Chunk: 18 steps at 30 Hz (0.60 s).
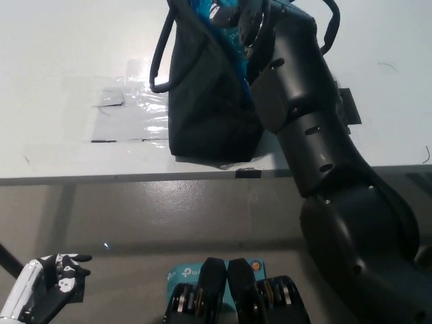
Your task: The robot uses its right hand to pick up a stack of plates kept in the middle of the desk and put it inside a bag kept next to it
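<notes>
Black right arm [324, 169] reaching up from bottom right over table [61, 81], wrist end above mouth of dark bag [209, 101]. Right hand over bag's opening, partly out of view at top edge, so can't tell if closed or apart. Bag upright near table's front edge, blue plastic [226, 34] showing at opening, handle loop [158, 57] hanging off left side. Plates not visible. Clear tape patch [128, 111] on table left of bag. White left hand [44, 293] resting low at bottom left, below table, fingers apart

Matt dark cloth bag [209, 101] stands on a smooth, glossy white desk [61, 81].
</notes>
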Tool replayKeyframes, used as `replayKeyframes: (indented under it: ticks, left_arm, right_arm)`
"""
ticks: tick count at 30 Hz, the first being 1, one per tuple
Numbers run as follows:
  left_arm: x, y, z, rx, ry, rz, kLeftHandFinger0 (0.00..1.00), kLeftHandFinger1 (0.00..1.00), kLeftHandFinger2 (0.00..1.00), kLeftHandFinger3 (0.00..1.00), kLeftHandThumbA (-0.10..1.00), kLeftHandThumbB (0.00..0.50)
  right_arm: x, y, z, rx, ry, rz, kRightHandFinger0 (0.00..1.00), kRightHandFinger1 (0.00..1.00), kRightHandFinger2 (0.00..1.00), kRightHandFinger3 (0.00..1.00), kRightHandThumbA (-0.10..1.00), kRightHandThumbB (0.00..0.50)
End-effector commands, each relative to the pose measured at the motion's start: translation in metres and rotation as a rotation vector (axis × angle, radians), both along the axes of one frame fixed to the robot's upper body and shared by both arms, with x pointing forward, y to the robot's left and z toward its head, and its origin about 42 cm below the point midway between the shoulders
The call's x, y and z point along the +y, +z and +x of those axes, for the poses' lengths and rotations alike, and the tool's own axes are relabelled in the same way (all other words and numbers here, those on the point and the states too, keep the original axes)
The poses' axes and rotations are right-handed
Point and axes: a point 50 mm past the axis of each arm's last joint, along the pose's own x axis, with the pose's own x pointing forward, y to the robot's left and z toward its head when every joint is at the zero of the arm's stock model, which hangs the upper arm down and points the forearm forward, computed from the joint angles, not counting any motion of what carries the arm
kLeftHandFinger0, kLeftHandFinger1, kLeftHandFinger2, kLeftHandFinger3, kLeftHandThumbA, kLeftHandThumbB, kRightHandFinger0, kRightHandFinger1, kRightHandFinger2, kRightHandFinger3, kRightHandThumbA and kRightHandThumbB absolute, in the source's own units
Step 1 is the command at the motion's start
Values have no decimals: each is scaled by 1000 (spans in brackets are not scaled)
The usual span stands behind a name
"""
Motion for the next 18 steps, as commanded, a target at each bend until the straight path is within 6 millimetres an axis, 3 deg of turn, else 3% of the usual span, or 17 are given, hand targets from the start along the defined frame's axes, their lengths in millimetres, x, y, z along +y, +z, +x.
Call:
replayKeyframes:
  ticks: [1, 3, 4, 5, 8, 9, 10, 11, 13, 14, 16, 18]
  left_arm:
    - [3, 10, -2, -39, -38, 34, 517, 569, 637, 682, -100, 477]
    - [3, 10, -2, -39, -40, 35, 518, 570, 637, 682, -100, 475]
    - [3, 9, -2, -41, -43, 33, 531, 576, 636, 682, -100, 482]
    - [2, 9, -3, -44, -48, 32, 535, 578, 636, 681, -100, 485]
    - [2, 9, -3, -37, -46, 35, 537, 586, 648, 686, -100, 487]
    - [2, 9, -3, -37, -48, 40, 527, 572, 642, 687, -100, 481]
    - [2, 9, -3, -37, -48, 40, 527, 572, 642, 687, -100, 480]
    - [2, 8, -3, -36, -49, 39, 517, 567, 639, 686, -100, 474]
    - [2, 8, -2, -35, -50, 39, 513, 565, 638, 686, -100, 470]
    - [1, 7, -3, -29, -55, 42, 517, 582, 655, 692, -100, 463]
    - [-1, 5, -5, -19, -62, 46, 518, 587, 662, 695, -100, 459]
    - [-1, 4, -5, -22, -65, 45, 522, 587, 664, 683, -100, 451]
  right_arm:
    - [11, 20, -3, -18, 15, -91, 1000, 1000, 1000, 1000, 1000, 422]
    - [11, 19, -2, -20, 15, -94, 1000, 1000, 1000, 1000, 1000, 425]
    - [10, 13, -1, -20, 8, -74, 1000, 1000, 1000, 1000, 1000, 378]
    - [8, 4, 2, -19, -3, -44, 1000, 1000, 1000, 1000, 1000, 361]
    - [8, -1, 3, -22, -9, -44, 1000, 1000, 1000, 1000, 1000, 363]
    - [9, -13, 5, -35, -18, -36, 1000, 1000, 1000, 1000, 1000, 402]
    - [9, -13, 5, -36, -18, -36, 1000, 1000, 1000, 1000, 1000, 402]
    - [9, -19, 6, -31, -20, -38, 1000, 1000, 1000, 1000, 1000, 444]
    - [9, -21, 6, -30, -21, -38, 1000, 1000, 1000, 1000, 1000, 455]
    - [7, -24, 6, -24, -26, -29, 1000, 1000, 1000, 1000, 1000, 491]
    - [4, -28, 6, -16, -34, -17, 1000, 1000, 1000, 1000, 1000, 500]
    - [3, -17, 6, -40, -36, -6, 1000, 1000, 1000, 1000, 1000, 500]
